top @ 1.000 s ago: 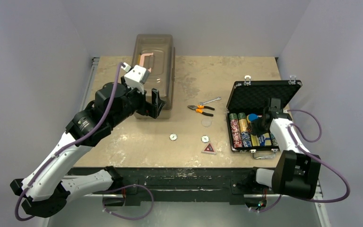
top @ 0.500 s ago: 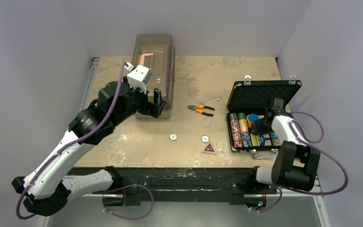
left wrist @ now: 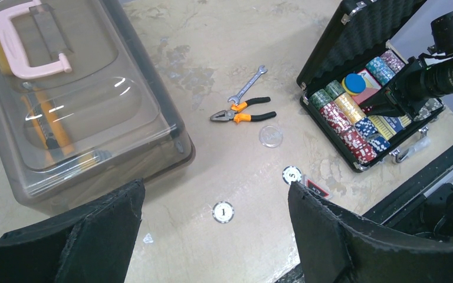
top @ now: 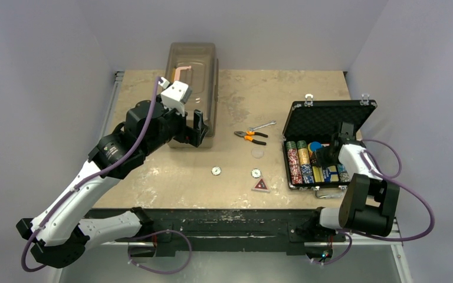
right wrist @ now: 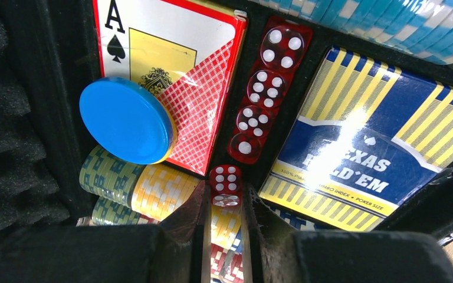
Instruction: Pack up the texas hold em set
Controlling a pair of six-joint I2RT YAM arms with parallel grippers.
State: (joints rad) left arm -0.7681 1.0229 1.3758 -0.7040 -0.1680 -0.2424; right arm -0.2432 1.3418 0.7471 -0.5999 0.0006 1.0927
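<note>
Counter (top: 236, 94): black case (top: 324, 118) lies open at near right, chips (top: 298, 162) in rows inside. Left end effector (left wrist: 212, 236) hangs wide open, empty, over counter's left-middle. Right end effector (right wrist: 224, 206) is down in the case, pinching a red die (right wrist: 225, 184). Only rt wrist cam shows that, plus blue card box (right wrist: 365, 141) reading "TEXAS HOLD'EM", "POKER SIZE". Left wrist cam alone reads buttons "1" (left wrist: 223, 211) and "S" (left wrist: 292, 174).

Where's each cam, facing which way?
Top external: above, behind the bases, looking down on the table; both arms show.
Left wrist: high on the left arm, facing down toward box, pliers, case; open left tool shows.
Right wrist: low over the case, close on a die in the right tool.
Shared: top and left wrist both see the case and pliers.
</note>
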